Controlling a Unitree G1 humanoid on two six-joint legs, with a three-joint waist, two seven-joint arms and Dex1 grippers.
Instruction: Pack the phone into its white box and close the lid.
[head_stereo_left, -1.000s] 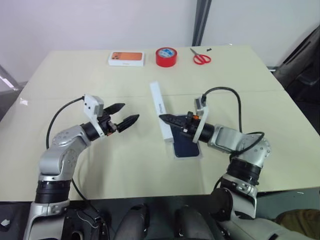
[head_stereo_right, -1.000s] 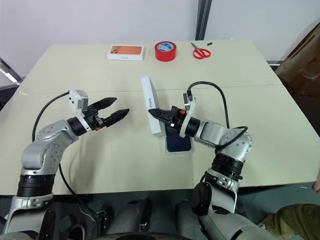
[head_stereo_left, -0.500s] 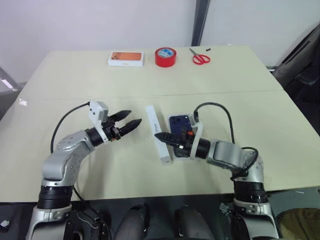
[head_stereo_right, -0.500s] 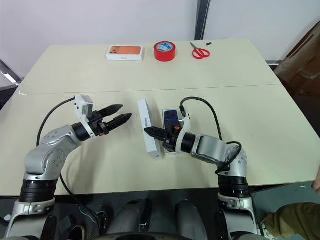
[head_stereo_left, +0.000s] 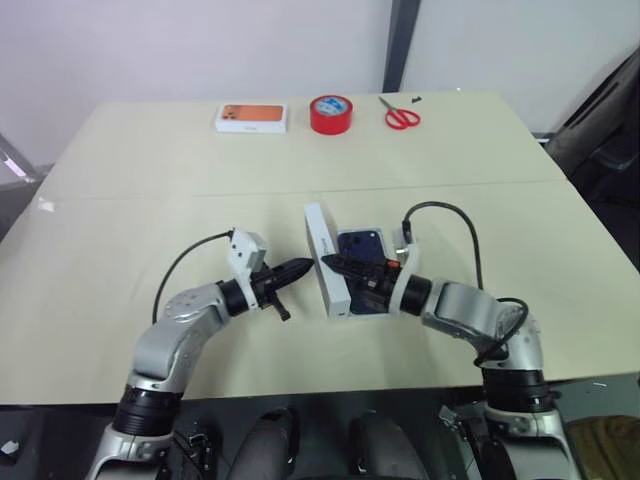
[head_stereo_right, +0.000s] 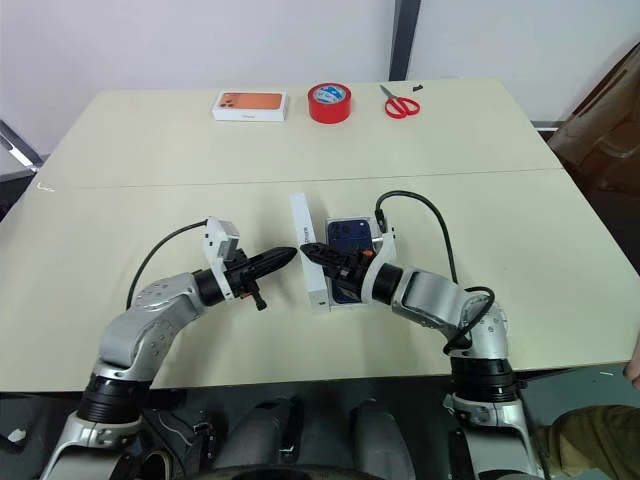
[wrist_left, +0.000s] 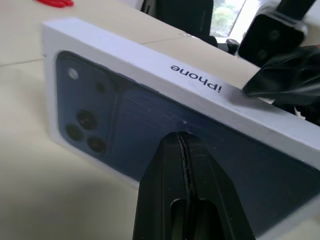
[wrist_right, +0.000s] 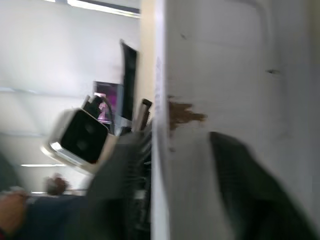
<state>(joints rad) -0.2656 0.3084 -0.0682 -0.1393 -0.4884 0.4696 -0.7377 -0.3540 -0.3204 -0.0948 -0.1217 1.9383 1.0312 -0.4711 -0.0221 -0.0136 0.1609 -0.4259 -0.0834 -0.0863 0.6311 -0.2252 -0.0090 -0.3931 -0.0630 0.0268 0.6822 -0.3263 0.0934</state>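
Because the lid (head_stereo_left: 325, 258) stands on one long edge, tilted beside the white box (head_stereo_left: 362, 262) rather than lying over it, the coming move is judged to turn on tipping it toward the robot's right, down onto the box. Its long axis runs away from the robot, parallel to the phone (head_stereo_left: 361, 250), which is seen lying flat in the box with its camera cluster at the far end. The printed face is turned toward the left tool (head_stereo_left: 303, 266), whose fingers are pressed together, nothing held, with the tips at or just short of that face in the left wrist view. The right tool (head_stereo_left: 335, 263) is found on the other side, over the phone; its fingers appear parted about the lid's upper edge, though a grip cannot be confirmed. Both tools are equally near, one on each face.

The bench (head_stereo_left: 150, 200) is a pale, plain surface with a seam across it. At its far edge, well apart, a white carton (head_stereo_left: 253, 117), a red tape roll (head_stereo_left: 332, 113) and red scissors (head_stereo_left: 402, 116) are seen. A pale wall stands behind.
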